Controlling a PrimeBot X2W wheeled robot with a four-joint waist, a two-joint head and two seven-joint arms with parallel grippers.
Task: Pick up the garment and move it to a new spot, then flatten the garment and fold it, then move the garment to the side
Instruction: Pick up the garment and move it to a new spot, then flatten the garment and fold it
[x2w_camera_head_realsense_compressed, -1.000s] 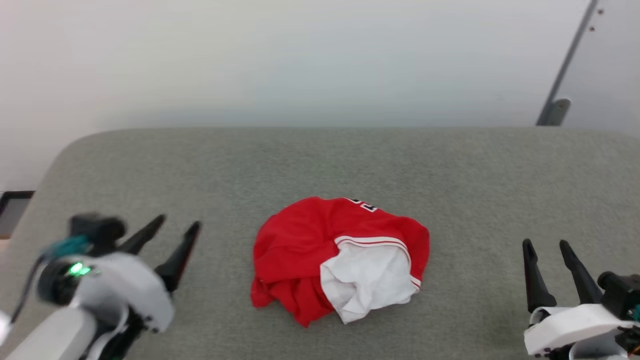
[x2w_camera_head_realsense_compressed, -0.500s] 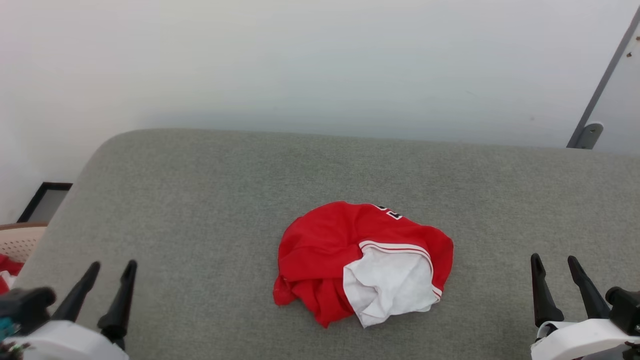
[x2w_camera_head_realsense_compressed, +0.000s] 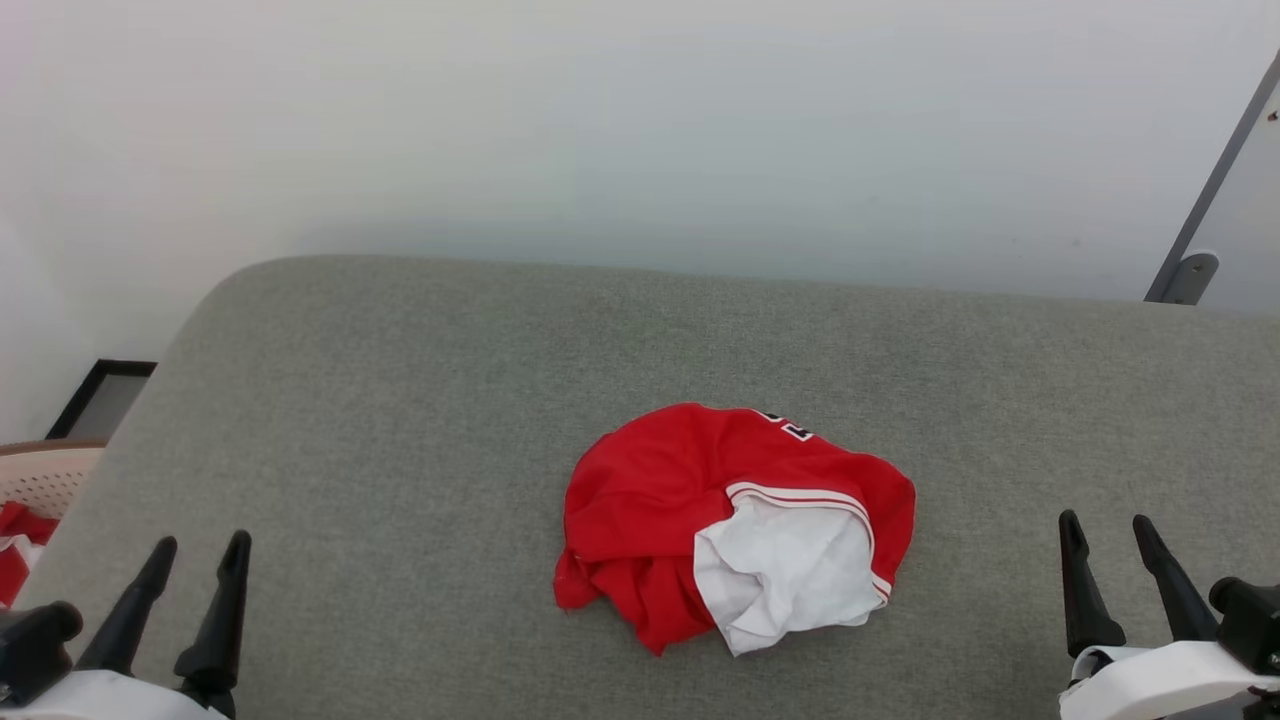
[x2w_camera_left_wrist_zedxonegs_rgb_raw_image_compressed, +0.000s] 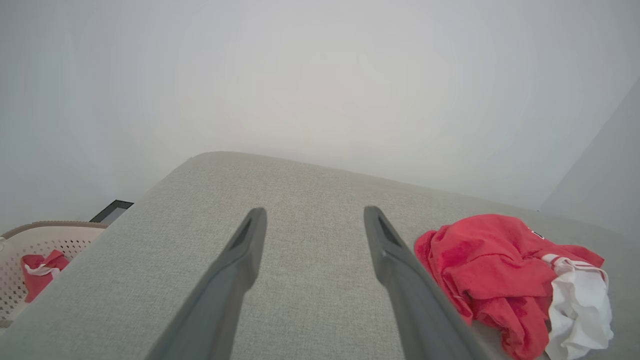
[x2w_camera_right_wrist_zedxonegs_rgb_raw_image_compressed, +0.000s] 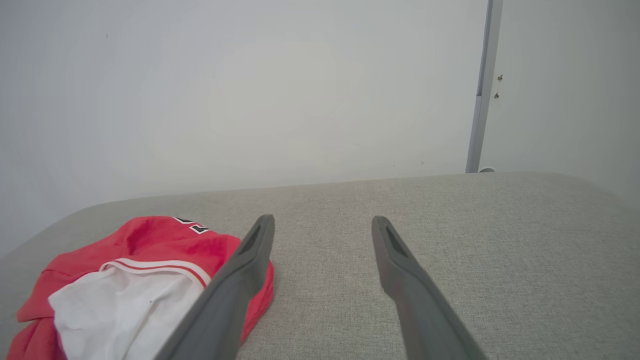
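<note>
The garment lies crumpled in a heap on the grey padded surface, red with a white sleeve and striped trim turned up, a bit of black-and-white lettering at its far edge. It appears in the left wrist view as the garment at the right, and in the right wrist view as the garment at the lower left. My left gripper is open at the lower left, well apart from it. My right gripper is open at the lower right, empty too.
A pale perforated basket with red cloth inside stands off the surface's left edge, also seen as the basket. A white wall runs behind. A grey metal post stands at the far right. A dark frame sits on the floor.
The head camera has swung left, so the picture shifted right and the basket came into view. My left gripper drew back from near the garment to the lower left corner. The garment lies unmoved.
</note>
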